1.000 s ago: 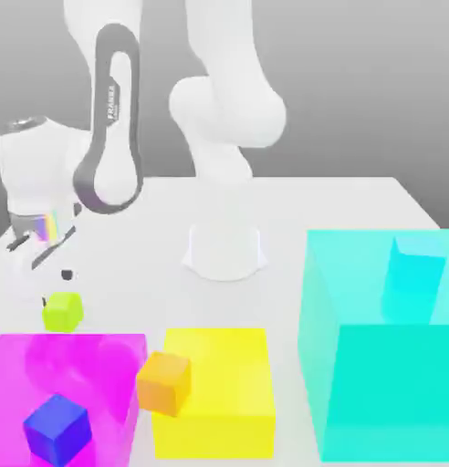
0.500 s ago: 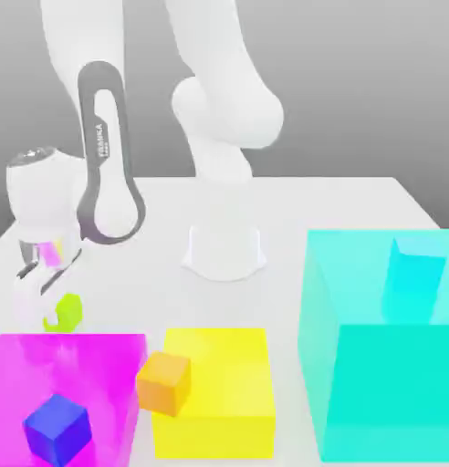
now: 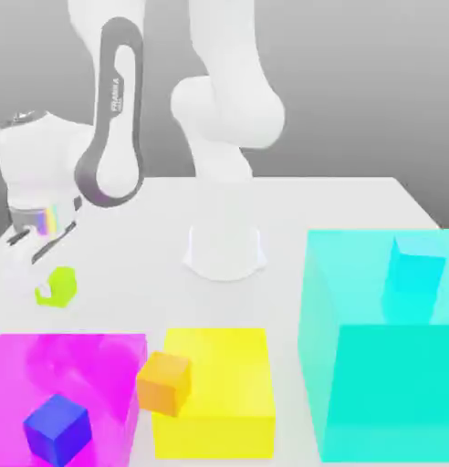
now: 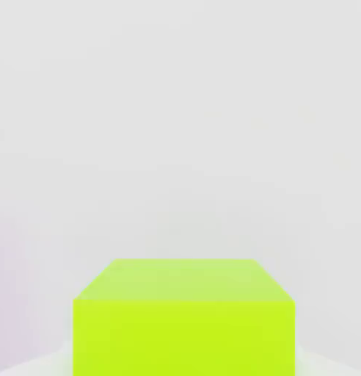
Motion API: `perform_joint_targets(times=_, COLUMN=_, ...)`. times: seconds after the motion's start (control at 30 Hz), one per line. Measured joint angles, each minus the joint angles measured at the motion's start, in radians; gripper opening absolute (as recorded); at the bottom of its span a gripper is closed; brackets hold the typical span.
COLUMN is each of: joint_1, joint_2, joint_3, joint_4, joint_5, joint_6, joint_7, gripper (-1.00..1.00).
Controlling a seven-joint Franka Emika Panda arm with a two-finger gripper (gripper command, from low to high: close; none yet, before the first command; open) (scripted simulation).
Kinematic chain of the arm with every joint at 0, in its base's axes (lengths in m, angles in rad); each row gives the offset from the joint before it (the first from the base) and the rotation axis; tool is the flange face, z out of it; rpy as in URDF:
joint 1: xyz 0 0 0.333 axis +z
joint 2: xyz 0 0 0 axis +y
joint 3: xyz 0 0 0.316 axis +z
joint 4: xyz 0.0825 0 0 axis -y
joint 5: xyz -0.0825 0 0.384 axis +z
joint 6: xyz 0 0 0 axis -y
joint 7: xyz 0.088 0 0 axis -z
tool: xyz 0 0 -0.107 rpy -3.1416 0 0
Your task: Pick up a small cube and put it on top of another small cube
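The small cube (image 3: 64, 280) is lime yellow-green and hangs just above the white table at the exterior view's left. My gripper (image 3: 49, 290) is shut on it, and one white finger (image 3: 46, 293) overlaps its front face. In the hand view the same small cube (image 4: 183, 319) looms very close against the pale table. A small orange cube (image 3: 163, 382) leans at the front between the magenta and yellow blocks. A small dark blue cube (image 3: 56, 429) sits against the magenta block.
A big magenta block (image 3: 91, 365), a yellow block (image 3: 219, 392) and a tall teal block (image 3: 383, 365) line the front. A small cyan cube (image 3: 412, 274) sits on the teal block. The arm's white base (image 3: 224, 251) stands mid-table.
The gripper came down around the lime cube and closed on it. It has since risen, carrying the cube up off the table and slightly away from the magenta block.
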Motion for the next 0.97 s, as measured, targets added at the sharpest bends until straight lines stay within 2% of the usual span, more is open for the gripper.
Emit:
perform_joint_targets(times=0.07, joint_1=-0.013, joint_2=0.007, joint_3=0.048, joint_4=0.052, joint_5=0.012, joint_6=-0.046, joint_7=0.033, gripper=-1.0)
perform_joint_targets(times=0.17, joint_1=0.088, joint_2=0.025, joint_3=0.106, joint_4=0.143, joint_5=0.022, joint_6=-0.117, joint_7=0.096, gripper=-1.0)
perform_joint_targets(times=0.63, joint_1=0.344, joint_2=0.128, joint_3=0.219, joint_4=0.578, joint_5=-0.031, joint_6=-0.451, joint_7=0.473, gripper=-1.0)
perform_joint_targets(times=0.7, joint_1=0.364, joint_2=0.163, joint_3=0.227, joint_4=0.611, joint_5=-0.048, joint_6=-0.451, joint_7=0.515, gripper=-1.0)
perform_joint_targets(times=0.77, joint_1=0.37, joint_2=0.221, joint_3=0.227, joint_4=0.61, joint_5=-0.065, joint_6=-0.392, joint_7=0.535, gripper=-1.0)
perform_joint_targets(times=0.8, joint_1=0.373, joint_2=0.248, joint_3=0.225, joint_4=0.605, joint_5=-0.071, joint_6=-0.361, joint_7=0.541, gripper=1.0)
perform_joint_targets(times=0.97, joint_1=0.373, joint_2=0.248, joint_3=0.225, joint_4=0.605, joint_5=-0.071, joint_6=-0.361, joint_7=0.541, gripper=1.0)
